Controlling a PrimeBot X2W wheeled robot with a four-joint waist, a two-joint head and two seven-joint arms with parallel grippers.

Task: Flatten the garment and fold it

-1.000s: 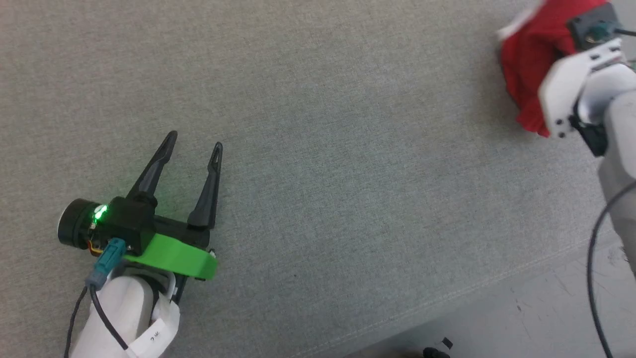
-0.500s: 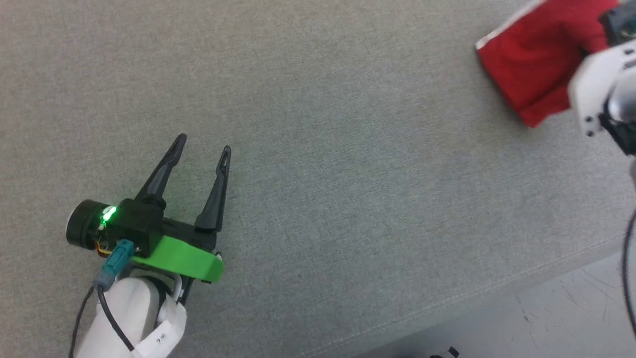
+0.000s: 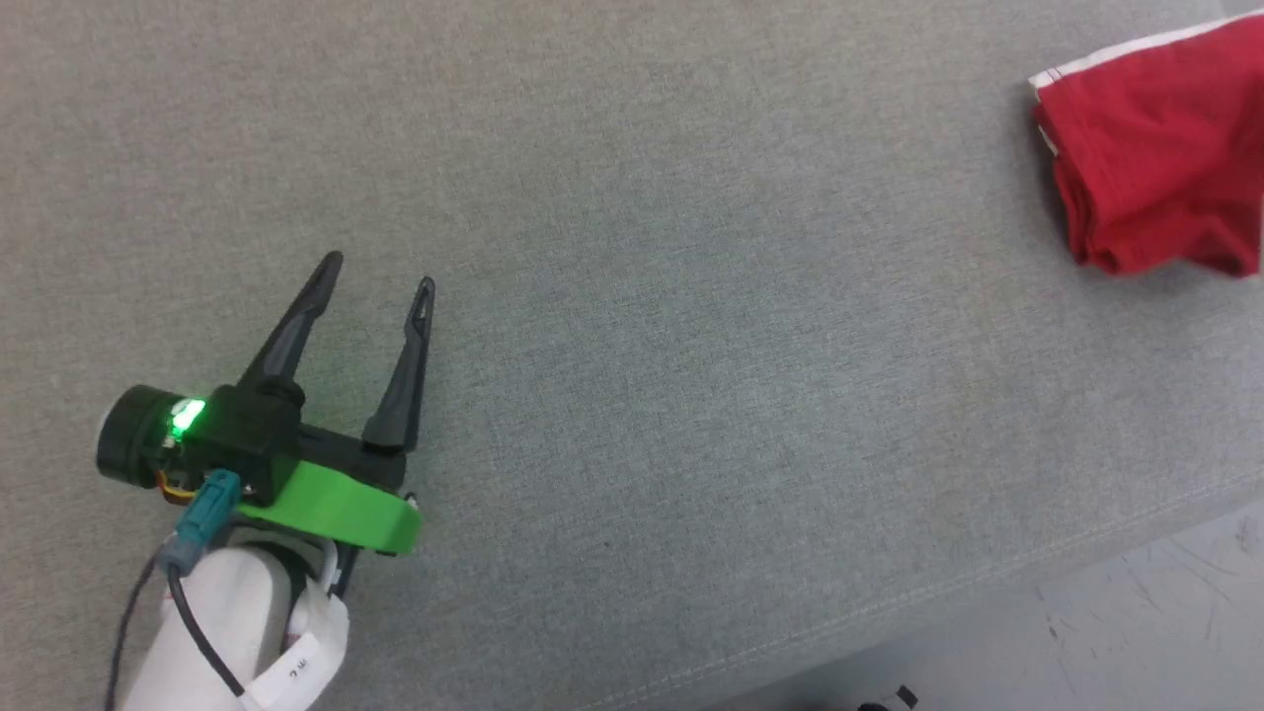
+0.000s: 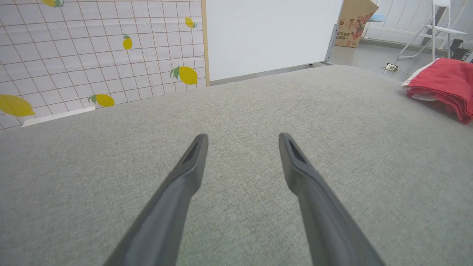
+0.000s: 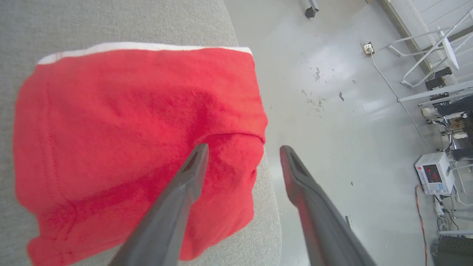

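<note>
The garment (image 3: pixel 1155 168), red shorts with white trim, lies folded into a compact stack at the far right of the grey padded surface (image 3: pixel 691 296). In the left wrist view the garment (image 4: pixel 441 83) rests at the right edge. My left gripper (image 3: pixel 377 272) hovers open over bare surface at the lower left, far from the cloth, and its own view shows the left gripper (image 4: pixel 242 138) with nothing between its fingers. In the right wrist view my right gripper (image 5: pixel 244 149) is open above the garment (image 5: pixel 122 129), at the cloth's edge beside the surface's corner, holding nothing.
The padded surface ends at its front right edge (image 3: pixel 1136 533), with pale floor (image 3: pixel 1165 632) beyond. The right wrist view shows floor, a white folding frame (image 5: pixel 432 48) and a small meter (image 5: pixel 434 173). A lemon-patterned tiled wall (image 4: pixel 99 55) and a cardboard box (image 4: pixel 354 22) stand behind.
My right gripper let go of the garment and pulled out of the head view. The red cloth now lies flat and folded at the right. The camera shifted a little.
</note>
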